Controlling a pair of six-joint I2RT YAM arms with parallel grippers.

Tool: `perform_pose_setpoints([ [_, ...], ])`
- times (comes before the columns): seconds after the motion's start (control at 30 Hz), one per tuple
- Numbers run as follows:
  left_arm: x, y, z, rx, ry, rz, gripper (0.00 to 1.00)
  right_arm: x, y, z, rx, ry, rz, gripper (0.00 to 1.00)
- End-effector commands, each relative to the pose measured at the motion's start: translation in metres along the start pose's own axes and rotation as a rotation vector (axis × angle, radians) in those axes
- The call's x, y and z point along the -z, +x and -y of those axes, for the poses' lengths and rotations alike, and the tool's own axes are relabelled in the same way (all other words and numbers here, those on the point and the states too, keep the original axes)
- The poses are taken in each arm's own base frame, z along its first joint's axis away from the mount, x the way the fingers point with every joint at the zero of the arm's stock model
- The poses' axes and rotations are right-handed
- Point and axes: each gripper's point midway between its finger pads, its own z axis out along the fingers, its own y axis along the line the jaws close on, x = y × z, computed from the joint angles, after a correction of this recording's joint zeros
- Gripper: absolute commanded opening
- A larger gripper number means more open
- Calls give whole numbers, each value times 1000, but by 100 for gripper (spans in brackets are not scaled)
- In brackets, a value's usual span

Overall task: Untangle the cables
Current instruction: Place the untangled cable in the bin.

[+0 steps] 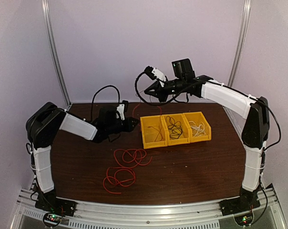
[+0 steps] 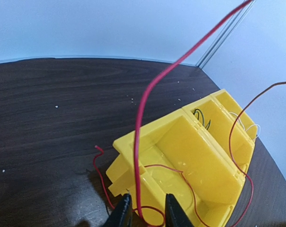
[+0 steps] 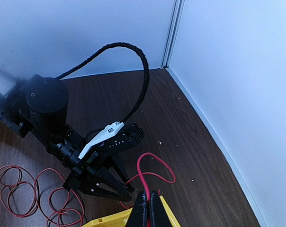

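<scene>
Cables (image 1: 134,157) number four. One red cable (image 1: 119,177) lies mostly in loose loops on the table (image 1: 191,167), and a strand of another rises between the left gripper's (image 2: 147,210) fingers, which stand narrowly apart around it. Of three yellow bins (image 1: 153,118), the middle holds one black cable (image 1: 174,126) and the right one white cable (image 1: 199,128). Above them, the right gripper (image 3: 148,196) pinches the red strand.

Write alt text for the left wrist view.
A red cable runs up from between the two parted fingers of the left hand at the bottom edge and arcs out at the top right. Behind it, a row of three yellow bins sits on a dark wooden table.
</scene>
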Motion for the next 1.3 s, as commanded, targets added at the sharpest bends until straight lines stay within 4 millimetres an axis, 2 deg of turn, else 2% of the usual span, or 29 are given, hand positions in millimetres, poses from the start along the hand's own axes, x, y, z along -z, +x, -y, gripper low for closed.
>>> perform_pose_setpoints([
  [0.0,-1,-22,19,-15,104,76,16,15,-19,-1,21,15,44,0],
  [0.1,-1,-25,20,-16,102,78,2,15,-19,-1,22,17,43,0],
  [0.13,0,-27,19,-16,93,81,0,15,-18,-1,23,21,41,0],
  [0.23,12,-41,18,-25,49,108,0,15,-16,3,22,37,37,0],
  [0.3,25,-56,25,-27,48,150,0,17,-14,7,8,46,42,0],
  [0.4,42,-81,47,-29,110,212,0,18,-15,10,-14,36,56,0],
  [0.5,51,-100,74,-24,221,264,0,20,-18,9,-19,27,66,0],
  [0.7,38,-111,115,-16,381,270,0,27,-24,8,-16,33,72,0],
  [0.8,28,-107,124,0,423,250,0,32,-22,9,-13,47,67,0],
  [0.9,15,-91,123,38,442,220,0,33,-16,11,-18,55,59,0],
  [1.03,3,-64,108,90,401,172,0,32,-1,13,-27,62,37,0],
  [1.27,-8,-19,87,163,365,73,0,21,42,1,-79,20,-16,0],
])
